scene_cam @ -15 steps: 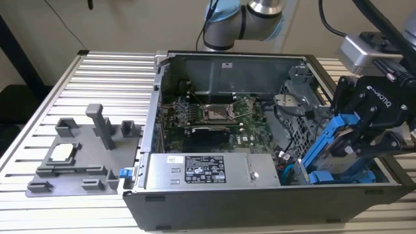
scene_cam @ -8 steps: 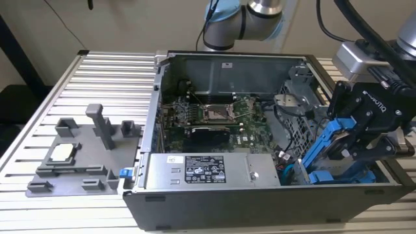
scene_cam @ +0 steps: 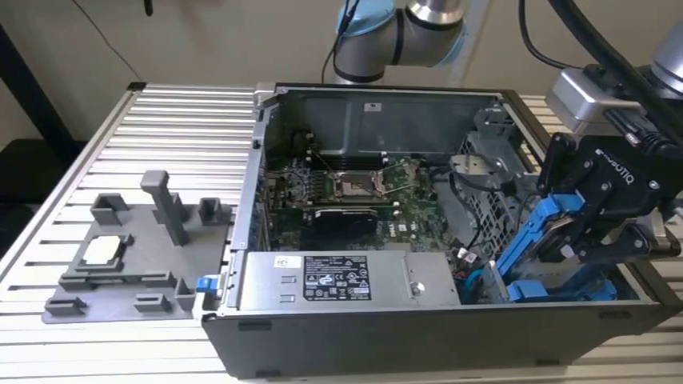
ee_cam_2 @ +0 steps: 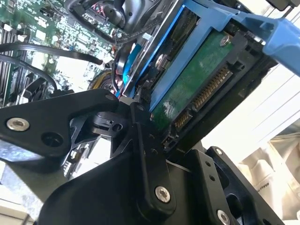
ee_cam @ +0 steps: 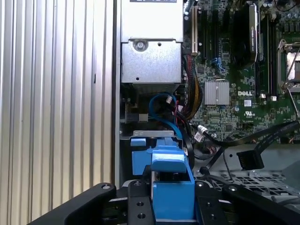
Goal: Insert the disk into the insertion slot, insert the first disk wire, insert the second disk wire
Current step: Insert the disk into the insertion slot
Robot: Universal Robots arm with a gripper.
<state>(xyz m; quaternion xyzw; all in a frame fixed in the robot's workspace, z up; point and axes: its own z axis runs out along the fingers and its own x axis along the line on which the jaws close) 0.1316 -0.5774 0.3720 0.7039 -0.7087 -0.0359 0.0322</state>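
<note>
Since the disk isn't seated yet, notes on doing this insert cleanly. Slatted table [scene_cam: 160, 120], with the open computer case [scene_cam: 427, 344] on it. The drive cage [scene_cam: 493, 172] sits at the exterior view's right end of the case.

The gripper [scene_cam: 581, 228] hangs over that end, jaws clamped on the disk [scene_cam: 530, 244] by the sides of its blue frame. The disk is steeply tilted, lower end down inside the case, upper end well above the rim. Which bay is the slot I can't tell from here.

My call: match the tilt to the cage rails before pushing, or the frame will cock and jam. A second blue carrier [ee_cam: 144, 158] lies just beyond the held one in the first wrist view, and I'd stay off it.

A blue cable [ee_cam: 163, 102] and a black cable [ee_cam: 262, 138] loop near the bay, so snag risk. The connector pins [ee_cam_2: 208, 91] on the disk's green board sit clear of the fingers [ee_cam_2: 143, 154], which is good for the wires.
</note>
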